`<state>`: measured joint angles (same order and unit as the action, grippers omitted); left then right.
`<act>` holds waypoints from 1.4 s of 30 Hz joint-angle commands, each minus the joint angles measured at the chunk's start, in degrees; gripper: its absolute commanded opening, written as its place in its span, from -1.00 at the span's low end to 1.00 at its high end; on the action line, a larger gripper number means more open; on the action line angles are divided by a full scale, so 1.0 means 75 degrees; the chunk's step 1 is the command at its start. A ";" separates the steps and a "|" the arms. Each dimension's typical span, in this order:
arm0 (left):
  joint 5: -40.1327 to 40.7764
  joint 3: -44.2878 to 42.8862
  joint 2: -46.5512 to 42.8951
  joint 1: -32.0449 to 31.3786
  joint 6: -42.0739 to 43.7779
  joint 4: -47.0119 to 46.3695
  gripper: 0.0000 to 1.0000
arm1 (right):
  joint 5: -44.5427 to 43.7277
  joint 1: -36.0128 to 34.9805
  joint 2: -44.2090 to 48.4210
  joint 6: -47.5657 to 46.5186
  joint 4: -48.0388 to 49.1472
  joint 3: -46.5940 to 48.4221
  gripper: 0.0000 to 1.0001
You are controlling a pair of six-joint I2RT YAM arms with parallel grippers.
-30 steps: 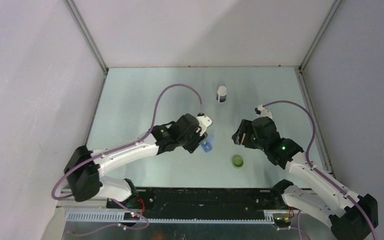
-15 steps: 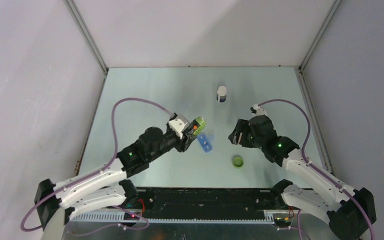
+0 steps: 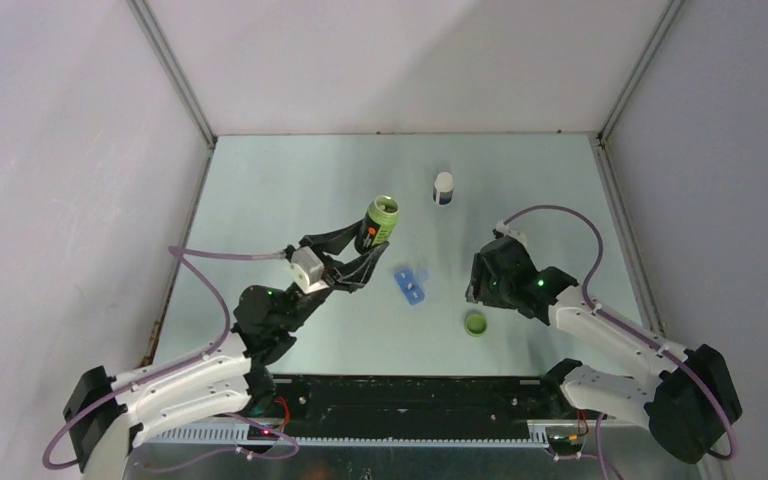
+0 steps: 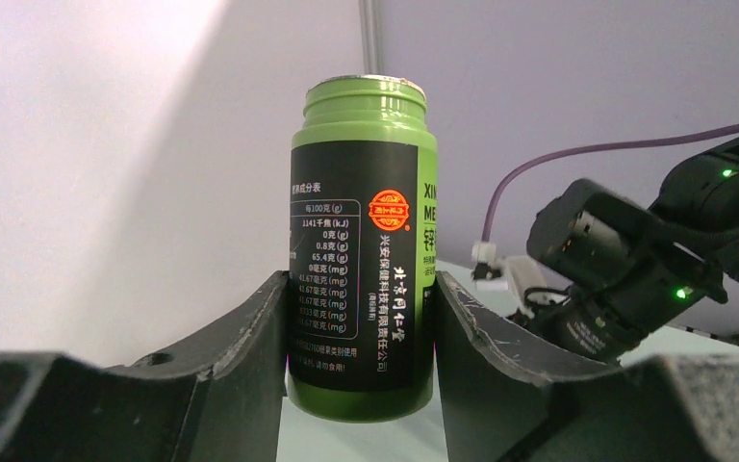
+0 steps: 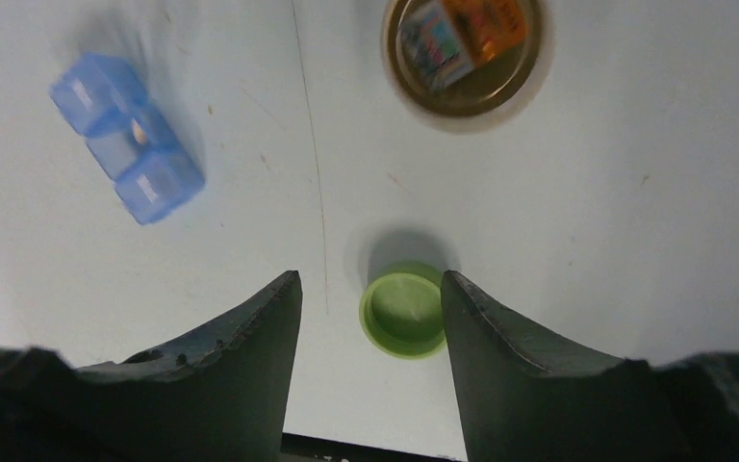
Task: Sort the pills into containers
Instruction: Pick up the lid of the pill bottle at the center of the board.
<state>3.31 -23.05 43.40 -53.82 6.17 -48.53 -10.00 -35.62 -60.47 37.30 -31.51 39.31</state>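
one uncapped green bottle (image 4: 363, 241) stands upright, pinched by your left gripper (image 4: 361, 298) above the table (image 3: 280, 200); your right gripper (image 5: 370, 279) hangs spread over the cap (image 5: 404, 314). next, probably: close the right gripper on the cap to pick it up.

green pill bottle (image 4: 363, 241): cap off, mouth open, black label with orange seal, clamped at its lower body in the left gripper (image 4: 361, 318), lifted clear of the table. green cap (image 5: 404, 314): on the table, hollow side up, well apart from the bottle. blue pill organizer (image 5: 127, 151): three cells in a row, lying diagonal between bottle and cap, pale speck in the middle cell. small white bottle (image 3: 443, 187): upright, further back.
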 commanded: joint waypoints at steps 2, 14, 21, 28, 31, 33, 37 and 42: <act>-0.0303 -0.0301 0.0386 0.0054 0.0085 -0.1477 -1.00 | -0.0383 -0.0605 -0.0451 0.0214 -0.0328 0.0067 0.07; -0.0383 -0.0231 0.0478 0.0175 -0.0402 -0.1521 -1.00 | -0.0072 -0.1375 -0.1800 0.0067 -0.0009 0.0073 -0.14; -0.0383 -0.0100 0.0417 0.0381 -0.0568 -0.1411 -1.00 | 0.0406 -0.1444 -0.2337 -0.0103 0.0398 0.0075 -0.54; -0.0483 -0.0127 0.0558 0.0707 -0.0738 -0.1498 -1.00 | 0.1597 -0.1214 -0.2091 -0.0517 0.1223 0.0126 -1.00; -0.0662 -0.0172 0.0598 0.0856 -0.0757 -0.1519 -1.00 | 0.2936 -0.0938 -0.2038 -0.0825 0.1969 0.0133 -1.00; -0.0676 -0.0183 0.0587 0.0931 -0.0764 -0.1521 -1.00 | 0.3706 -0.0711 -0.2099 -0.0919 0.2482 0.0136 -1.00; -0.0620 -0.0163 0.0441 0.1069 -0.0765 -0.1459 -1.00 | 0.4883 -0.0584 -0.2437 -0.0969 0.3357 0.0313 -1.00; -0.0479 -0.0167 0.0056 0.1202 -0.0747 -0.1184 -1.00 | 0.5969 -0.0528 -0.3179 -0.0375 0.4890 0.0755 -1.00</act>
<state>-0.71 -23.05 46.98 -45.74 0.93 -55.53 24.40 -39.94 -80.88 31.64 -7.60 40.88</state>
